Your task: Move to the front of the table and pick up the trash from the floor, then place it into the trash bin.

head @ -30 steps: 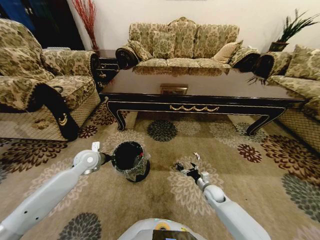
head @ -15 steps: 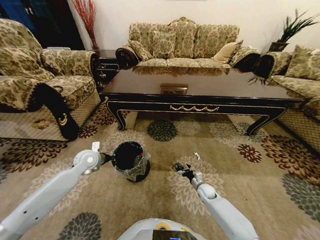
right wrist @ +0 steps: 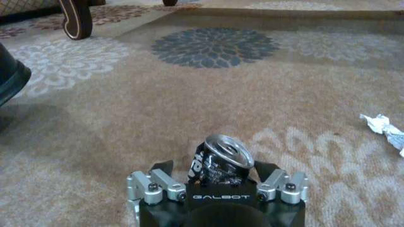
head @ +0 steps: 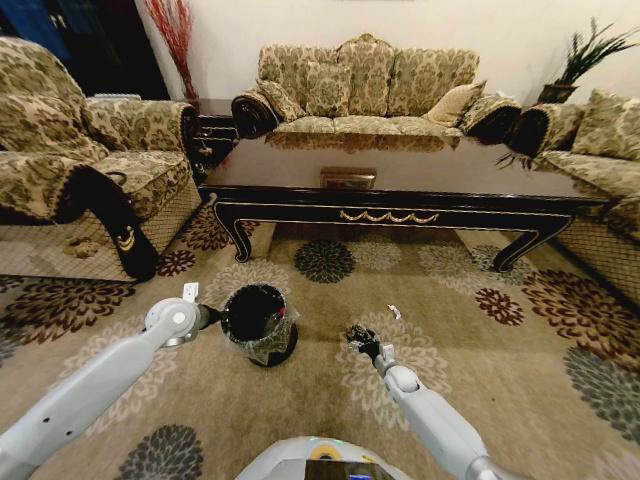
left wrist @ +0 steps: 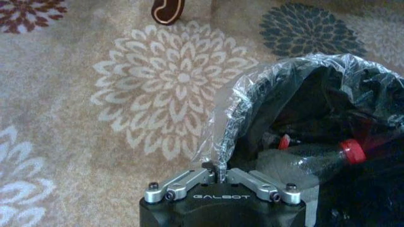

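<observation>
Left wrist view | trash bin holds red-capped clear bottle; left gripper pinched shut on liner bag, housing reads GALBOT | right gripper starts closing around crushed dark can; paper scrap at 3 o'clock.

A floral sofa backs a pale wall; matching armchairs flank it, left and right. Right of it stands what looks like a plant.

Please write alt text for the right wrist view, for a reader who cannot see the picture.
The right end effector has a crushed dark drink can between its open fingers, not yet gripped, low over the beige flower-patterned carpet. A crumpled white paper lies on the carpet to one side, and a curved dark table leg stands farther off.
</observation>
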Controlling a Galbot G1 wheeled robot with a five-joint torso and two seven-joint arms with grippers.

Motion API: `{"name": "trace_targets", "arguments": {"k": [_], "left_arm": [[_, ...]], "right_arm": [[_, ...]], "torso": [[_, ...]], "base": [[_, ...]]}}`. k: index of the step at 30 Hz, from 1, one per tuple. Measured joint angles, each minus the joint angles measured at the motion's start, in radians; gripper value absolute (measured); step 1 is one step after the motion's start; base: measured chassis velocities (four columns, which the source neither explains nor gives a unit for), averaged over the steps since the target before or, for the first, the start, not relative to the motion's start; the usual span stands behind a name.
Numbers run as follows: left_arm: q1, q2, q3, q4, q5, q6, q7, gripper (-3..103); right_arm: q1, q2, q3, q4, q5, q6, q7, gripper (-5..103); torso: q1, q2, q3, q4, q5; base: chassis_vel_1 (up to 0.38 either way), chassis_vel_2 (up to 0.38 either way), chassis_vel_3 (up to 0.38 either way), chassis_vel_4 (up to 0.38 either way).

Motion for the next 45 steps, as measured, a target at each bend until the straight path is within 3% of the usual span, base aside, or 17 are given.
{"name": "trace_targets", "arguments": {"k": [5, 6, 7, 10, 22, 30, 35, 45], "left_arm": [[0.004, 0.006, 0.004, -0.005, 0.002, 0.000, 0.002, 0], [0.004, 0.006, 0.004, -0.005, 0.002, 0.000, 0.002, 0], [0.002, 0.006, 0.004, -0.008, 0.001, 0.000, 0.002, 0], [0.001, 0.013, 0.003, -0.017, 0.000, 0.000, 0.003, 0], [0.011, 0.013, -0.005, -0.035, 0.001, 0.000, -0.002, 0], [0.007, 0.007, 0.003, -0.043, 0.003, 0.000, -0.006, 0], [-0.006, -0.004, 0.026, -0.046, 0.004, 0.000, -0.009, 0], [-0.036, -0.004, 0.076, -0.093, -0.013, 0.000, -0.027, 0]], "right_arm": [[0.002, -0.002, -0.004, 0.001, 0.001, 0.001, -0.004, 69], [0.002, -0.002, -0.004, 0.001, 0.001, 0.001, -0.004, 69], [0.002, -0.004, -0.005, 0.002, 0.002, 0.002, -0.005, 58], [0.001, -0.023, -0.017, 0.009, 0.003, 0.007, -0.012, 49], [-0.018, -0.042, -0.014, 0.032, 0.002, 0.006, -0.012, 49], [-0.031, -0.097, -0.011, 0.096, 0.016, -0.014, 0.004, 49], [-0.060, -0.162, 0.007, 0.270, 0.096, -0.086, 0.054, 49], [-0.146, -0.271, 0.083, 0.519, 0.166, -0.126, 0.085, 49]], "torso": [[0.000, 0.000, 0.000, 0.0001, 0.0001], [0.000, 0.000, 0.000, 0.0001, 0.0001], [0.000, 0.000, 0.000, 0.0001, 0.0000], [0.000, 0.000, 0.000, 0.0002, 0.0001], [0.000, 0.000, 0.000, 0.0003, 0.0001], [0.000, 0.000, 0.000, -0.0004, 0.0001], [0.000, 0.000, 0.000, -0.0002, 0.0001], [0.000, 0.000, 0.000, -0.0002, 0.0002]], "base": [[0.000, 0.000, 0.000, 0.000], [0.000, 0.000, 0.000, 0.000], [0.000, 0.000, 0.000, 0.000], [0.000, 0.000, 0.000, 0.000], [0.000, 0.000, 0.000, 0.000], [0.000, 0.000, 0.000, 0.000], [0.000, 0.000, 0.000, 0.000], [0.000, 0.000, 0.000, 0.000]]}}
